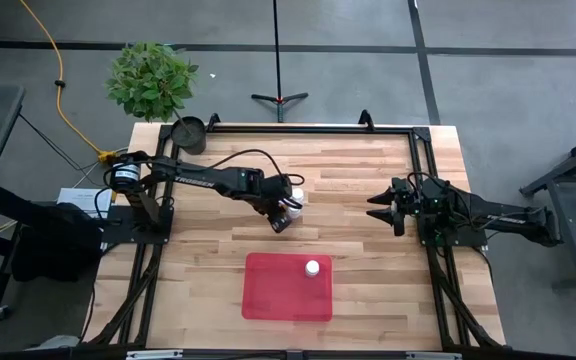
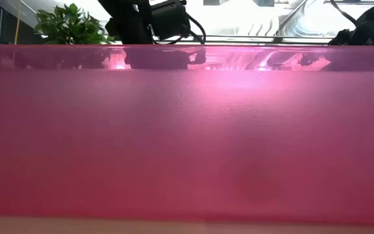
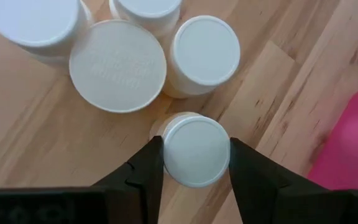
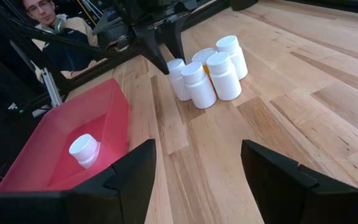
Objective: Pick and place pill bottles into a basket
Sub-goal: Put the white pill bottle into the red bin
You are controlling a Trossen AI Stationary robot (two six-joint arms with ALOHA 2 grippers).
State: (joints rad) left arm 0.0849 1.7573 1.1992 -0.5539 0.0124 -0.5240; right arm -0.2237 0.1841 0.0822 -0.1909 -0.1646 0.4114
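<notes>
One upright pill bottle [image 3: 196, 150], cap up, clamped by left tool [image 3: 194, 163], right tool [image 4: 197, 171] wide.

The basket [image 2: 187, 143] wall fills the low view, hiding the table and pill bottles behind it.

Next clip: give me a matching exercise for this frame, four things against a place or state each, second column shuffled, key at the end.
Things:
1. left gripper
2. right gripper
3. basket
4. potted plant

Places or states:
A. open, empty, at the table's right side
B. holds one bottle inside
C. shut on a pill bottle beside the cluster
D. on the table's far left corner

Pairs: 1-C, 2-A, 3-B, 4-D
</notes>
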